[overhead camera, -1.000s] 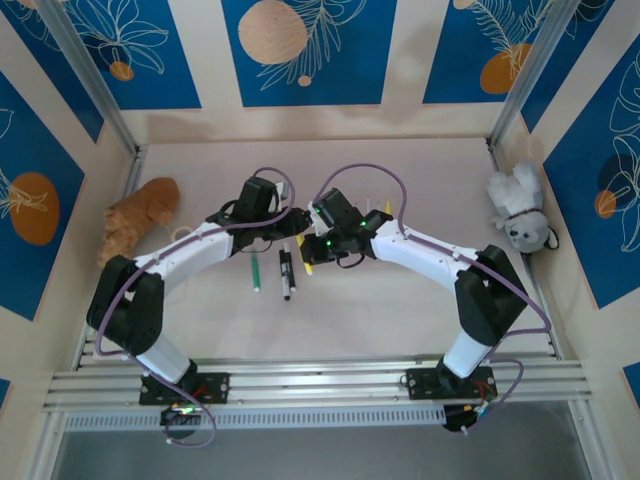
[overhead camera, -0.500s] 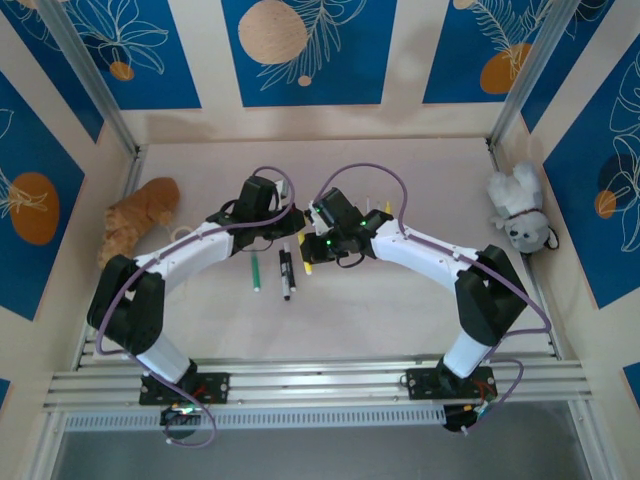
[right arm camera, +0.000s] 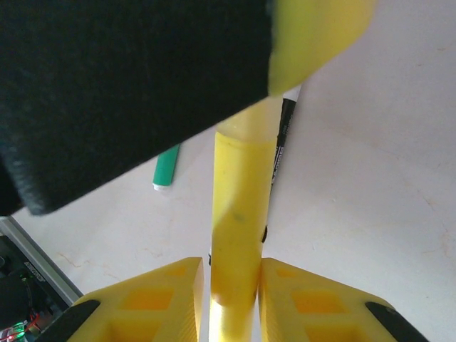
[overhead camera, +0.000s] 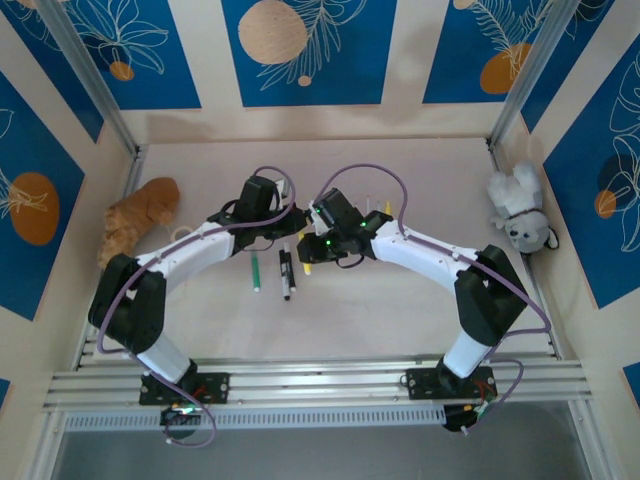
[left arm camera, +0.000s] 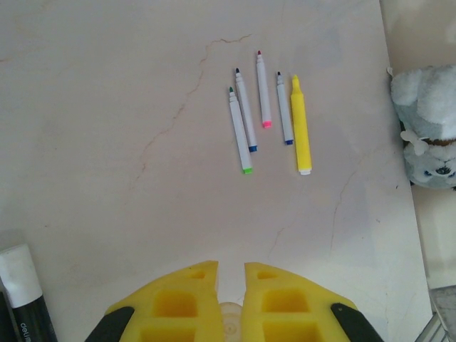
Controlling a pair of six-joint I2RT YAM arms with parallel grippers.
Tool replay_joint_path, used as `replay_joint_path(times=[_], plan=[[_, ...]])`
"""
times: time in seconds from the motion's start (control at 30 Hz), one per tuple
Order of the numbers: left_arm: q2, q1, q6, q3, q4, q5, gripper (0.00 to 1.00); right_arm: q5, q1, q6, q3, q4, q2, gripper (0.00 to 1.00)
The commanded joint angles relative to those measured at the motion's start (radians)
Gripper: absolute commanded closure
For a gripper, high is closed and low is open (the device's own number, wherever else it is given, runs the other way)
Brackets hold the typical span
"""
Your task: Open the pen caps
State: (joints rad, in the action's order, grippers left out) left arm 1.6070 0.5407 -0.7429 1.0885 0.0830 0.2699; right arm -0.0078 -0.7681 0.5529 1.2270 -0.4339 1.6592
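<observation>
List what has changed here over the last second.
Nothing has clearly moved. Seen from above, both arms stay tip to tip as before. The left pincer and the right pincer are each shut on the yellow pen, one at either end. The green pen and black pen lie where they were.

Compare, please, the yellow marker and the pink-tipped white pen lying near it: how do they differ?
The yellow marker is clearly thicker than the pink-tipped pen. The marker is yellow with a white end; the pen is white with a pink tip and a pink end. In the left wrist view, the marker lies nearer the camera than the pen. Both lie flat on the table, roughly parallel, tips pointing the same way.
</observation>
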Motion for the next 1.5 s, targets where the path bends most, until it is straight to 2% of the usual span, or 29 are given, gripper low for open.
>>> replay_joint_path(times=[0.0,0.3,0.37,0.43,0.47,0.63,0.83,1.07,1.17,1.3,1.4,1.47], plan=[[0.001,0.01,-0.019,0.013,-0.039,0.032,1.0,-0.04,-0.005,0.007,-0.004,0.038,0.012,0.71],[-0.017,0.01,-0.016,0.012,-0.031,0.029,1.0,-0.015,-0.002,0.003,0.015,0.014,0.058,0.73],[-0.019,0.009,-0.011,0.014,-0.025,0.026,1.0,-0.011,-0.003,-0.001,0.016,0.006,0.062,0.83],[-0.018,0.008,-0.008,0.014,-0.021,0.021,1.0,-0.018,-0.003,0.0,0.005,0.016,0.053,0.99],[-0.018,0.008,-0.005,0.014,-0.016,0.017,1.0,-0.018,-0.006,0.004,-0.006,0.025,0.043,1.0],[-0.018,-0.005,0.0,0.011,-0.009,-0.008,1.0,-0.032,-0.009,0.023,-0.077,0.067,-0.018,1.0],[-0.036,-0.039,0.018,0.022,0.026,-0.103,1.0,-0.065,-0.059,0.056,-0.211,0.083,-0.099,1.0],[-0.024,-0.095,0.014,0.046,0.014,-0.101,1.0,-0.045,-0.144,0.123,-0.362,0.059,-0.219,1.0],[-0.018,-0.096,0.032,0.063,0.03,-0.1,1.0,-0.011,-0.132,0.125,-0.391,0.026,-0.282,1.0],[-0.018,-0.096,0.047,0.059,0.047,-0.092,1.0,0.04,-0.069,0.104,-0.376,-0.033,-0.296,1.0],[-0.024,-0.097,0.056,0.048,0.058,-0.09,1.0,0.074,-0.005,0.067,-0.34,-0.072,-0.255,1.0],[-0.031,-0.097,0.057,0.035,0.059,-0.093,1.0,0.106,0.01,0.029,-0.271,-0.118,-0.176,1.0]])
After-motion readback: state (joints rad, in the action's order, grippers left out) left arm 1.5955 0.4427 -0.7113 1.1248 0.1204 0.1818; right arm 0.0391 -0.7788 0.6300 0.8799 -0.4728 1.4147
